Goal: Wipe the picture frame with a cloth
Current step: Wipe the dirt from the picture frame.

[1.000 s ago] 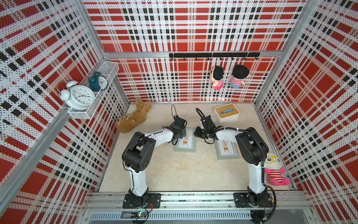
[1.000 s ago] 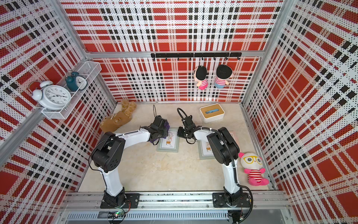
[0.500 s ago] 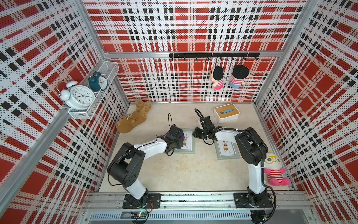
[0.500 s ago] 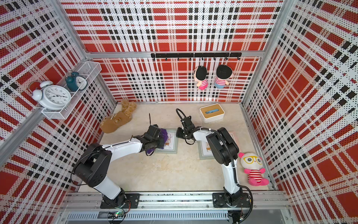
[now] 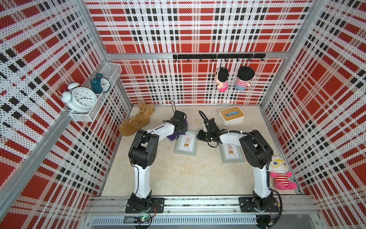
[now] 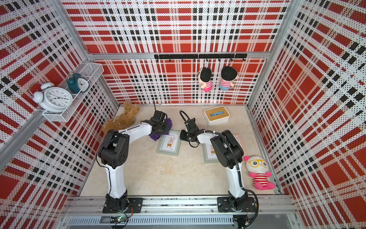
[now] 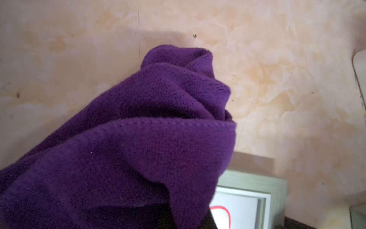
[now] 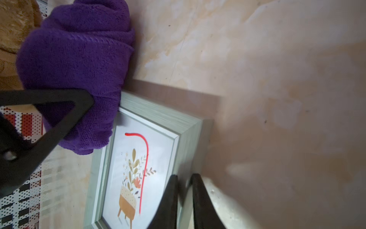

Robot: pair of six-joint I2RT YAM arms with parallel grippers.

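Nearest the bases, the picture frame (image 5: 186, 143) lies flat on the table (image 5: 178, 178) in the middle of both top views. Its long axis runs from lower to upper, the top leaning a touch right. A 2nd frame (image 5: 230, 153) sits just right of it, half under the right arm and out of this play. Moving up the frame's right side, the right gripper (image 8: 184, 178) is on it. Its jaws are nearly together with the rim between them, 1 finger over the glass and 1 outside, which reads as a steadying pinch. The right wrist view shows a red line (image 8: 145, 158) drawn on the glass, running along that same long axis. Further up, at the frame's upper left corner, the left gripper (image 5: 179, 128) is closed tight on the cloth (image 8: 79, 59). The purple wad is bunched around its fingers and touches the corner of the rim, mostly hanging off toward the left. So nearly all the glass lies lower right of the cloth, back toward the bases. By my call the left arm is the 1 to wipe, dragging down the long axis over the red line. Beyond, at upper left, the brown plush toy (image 5: 136, 123) lies well clear.
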